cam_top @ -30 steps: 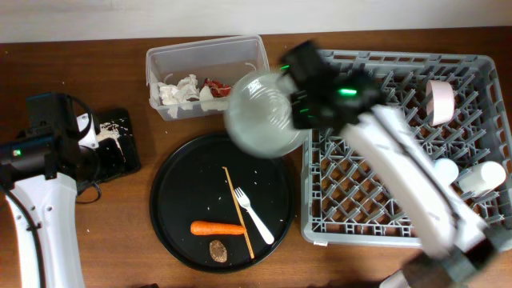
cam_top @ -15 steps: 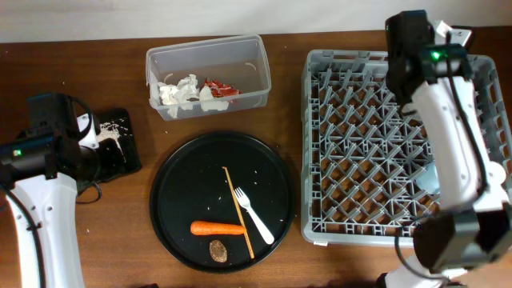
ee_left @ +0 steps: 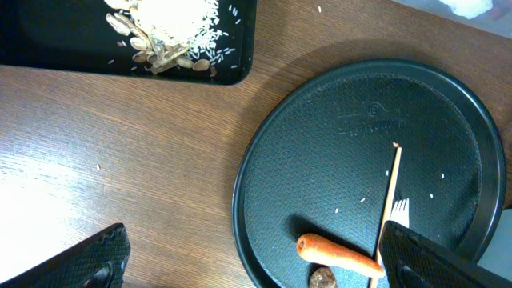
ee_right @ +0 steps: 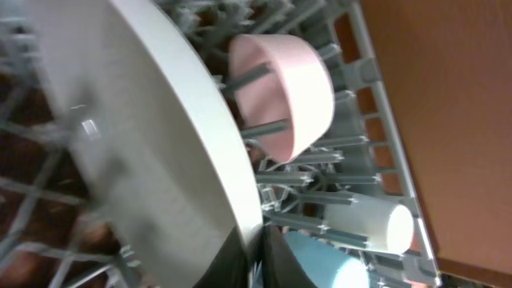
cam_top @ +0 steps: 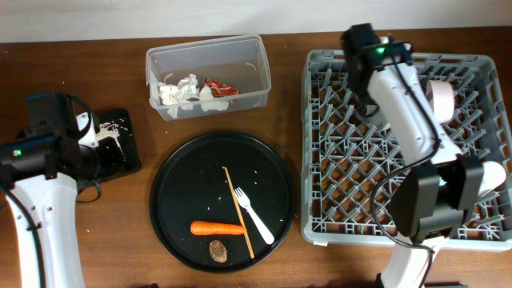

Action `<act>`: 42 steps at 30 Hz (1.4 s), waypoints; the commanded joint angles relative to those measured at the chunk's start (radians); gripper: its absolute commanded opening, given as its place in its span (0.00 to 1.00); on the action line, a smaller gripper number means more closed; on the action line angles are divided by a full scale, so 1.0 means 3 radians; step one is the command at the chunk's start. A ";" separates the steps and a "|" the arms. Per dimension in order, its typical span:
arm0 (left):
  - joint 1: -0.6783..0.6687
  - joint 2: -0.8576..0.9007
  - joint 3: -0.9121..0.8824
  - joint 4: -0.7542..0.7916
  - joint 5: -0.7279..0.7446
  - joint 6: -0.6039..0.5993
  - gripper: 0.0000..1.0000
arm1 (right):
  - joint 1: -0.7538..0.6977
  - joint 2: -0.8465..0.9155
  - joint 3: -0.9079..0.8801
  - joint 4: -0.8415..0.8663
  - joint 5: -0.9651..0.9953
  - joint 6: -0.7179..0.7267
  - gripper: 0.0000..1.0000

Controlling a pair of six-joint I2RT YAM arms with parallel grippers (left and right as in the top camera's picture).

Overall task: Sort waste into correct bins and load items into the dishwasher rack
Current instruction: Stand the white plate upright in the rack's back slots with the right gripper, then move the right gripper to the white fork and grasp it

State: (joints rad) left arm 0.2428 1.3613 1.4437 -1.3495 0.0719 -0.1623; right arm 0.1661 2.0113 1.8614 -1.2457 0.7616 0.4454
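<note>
My right gripper [ee_right: 254, 252] is shut on the rim of the off-white plate [ee_right: 144, 136], held on edge among the pegs of the grey rack [cam_top: 308, 160]. From overhead the arm [cam_top: 372, 48] hides the plate. A pink bowl [ee_right: 292, 88], a white cup [ee_right: 376, 224] and a pale blue cup [ee_right: 328, 264] sit in the rack. My left gripper [ee_left: 264, 264] is open and empty above the table. The carrot [ee_left: 340, 254], brown lump [ee_left: 322, 278], chopstick [ee_left: 388, 200] and fork [cam_top: 254, 214] lie on the round tray [cam_top: 184, 176].
The clear tub [cam_top: 208, 76] at the back holds white napkins [cam_top: 178, 90] and a red wrapper [cam_top: 218, 86]. The small black tray [cam_top: 120, 152] on the left holds loose white grains and beige seeds. My left arm stands beside that tray.
My right arm carried the plate from left of the rack in over the rack's far side. The left arm and the tray's contents have not moved.
</note>
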 commanded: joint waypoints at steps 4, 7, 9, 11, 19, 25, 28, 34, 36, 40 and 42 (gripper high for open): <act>0.0014 -0.0025 -0.0014 0.0008 0.0034 -0.0031 0.99 | 0.0482 0.0009 0.0005 -0.0228 -0.0422 0.0028 0.58; 0.0014 -0.0025 -0.0014 0.0006 0.0034 -0.0029 0.99 | 0.0500 -0.0079 0.0011 -0.0378 -0.0500 0.0028 0.60; 0.0014 -0.0025 -0.0014 0.0006 0.0034 -0.0029 0.99 | 0.0490 -0.0314 0.0011 -0.0415 -0.0640 0.0029 0.61; 0.0014 -0.0025 -0.0014 0.0005 0.0034 -0.0029 0.99 | 0.0483 -0.0539 0.0011 -0.0413 -0.0765 0.0028 0.61; 0.0014 -0.0025 -0.0014 0.0006 0.0036 -0.0029 0.99 | 0.0276 -0.1560 0.0010 -0.0516 -0.2722 -0.0952 0.83; 0.0014 -0.0025 -0.0014 0.0008 0.0034 -0.0029 0.99 | 0.0849 -0.1500 -0.0454 -0.0662 -0.3079 -0.1047 0.86; 0.0014 -0.0025 -0.0014 0.0009 0.0034 -0.0029 0.99 | 0.1226 -0.1499 -0.1069 -0.0324 -0.3154 -0.0959 0.87; 0.0014 -0.0025 -0.0014 0.0008 0.0036 -0.0031 0.99 | 0.1987 -0.1465 -0.2304 0.0868 -0.3145 -0.0895 0.87; 0.0014 -0.0025 -0.0014 0.0006 0.0036 -0.0029 0.99 | 0.2160 -0.1294 -0.2454 0.1127 -0.3087 -0.0895 0.87; 0.0014 -0.0025 -0.0014 0.0004 0.0036 -0.0029 0.99 | 0.2238 -0.0909 -0.2454 0.1296 -0.3039 -0.0816 0.87; 0.0014 -0.0025 -0.0014 0.0005 0.0036 -0.0029 0.99 | 0.2238 -0.0777 -0.2454 0.1366 -0.3020 -0.0816 0.84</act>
State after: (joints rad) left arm 0.2428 1.3613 1.4425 -1.3468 0.0750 -0.1623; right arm 0.8295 1.7302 1.1316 -0.8536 -0.1703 0.1875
